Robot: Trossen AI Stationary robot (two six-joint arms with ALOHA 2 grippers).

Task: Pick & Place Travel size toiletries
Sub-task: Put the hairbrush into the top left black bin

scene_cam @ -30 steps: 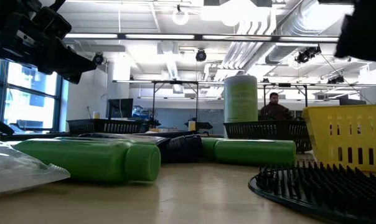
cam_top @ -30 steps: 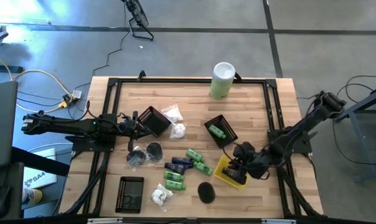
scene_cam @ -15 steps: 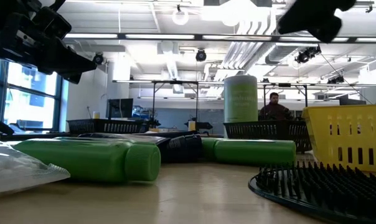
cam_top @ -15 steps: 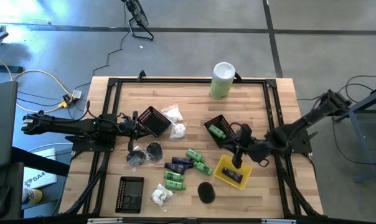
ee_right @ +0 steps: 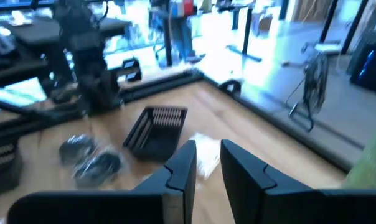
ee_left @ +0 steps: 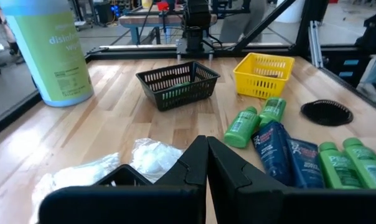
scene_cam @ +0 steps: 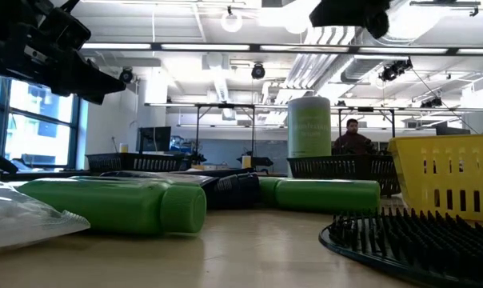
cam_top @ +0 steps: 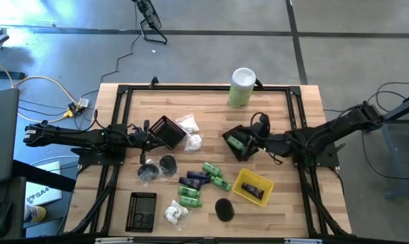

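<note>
The right gripper (cam_top: 256,129) hangs above the black basket (cam_top: 240,142) at the right-centre of the table (cam_top: 286,210). Its fingers (ee_right: 183,163) stand slightly apart with only a narrow gap between them, and nothing is held. A green bottle (cam_top: 235,144) lies inside that basket. Just in front of the basket, the yellow basket (cam_top: 252,187) holds a dark item that cannot be identified.

The left gripper (cam_top: 147,133) waits at the left side of the table, fingers (ee_left: 194,163) pressed together, beside a second black basket (cam_top: 168,131).

The remaining toiletries lie loose at mid-table:
- green bottles (cam_top: 216,173) and navy tubes (cam_top: 195,179) in a cluster;
- white packets (cam_top: 189,132) near the left basket, and another (cam_top: 176,213) towards the front edge;
- black discs (cam_top: 157,168) near the left arm, and one (cam_top: 223,208) by the yellow basket.

A white-and-green canister (cam_top: 242,87) stands upright at the far edge. A flat black tray (cam_top: 141,211) sits at the front left.
</note>
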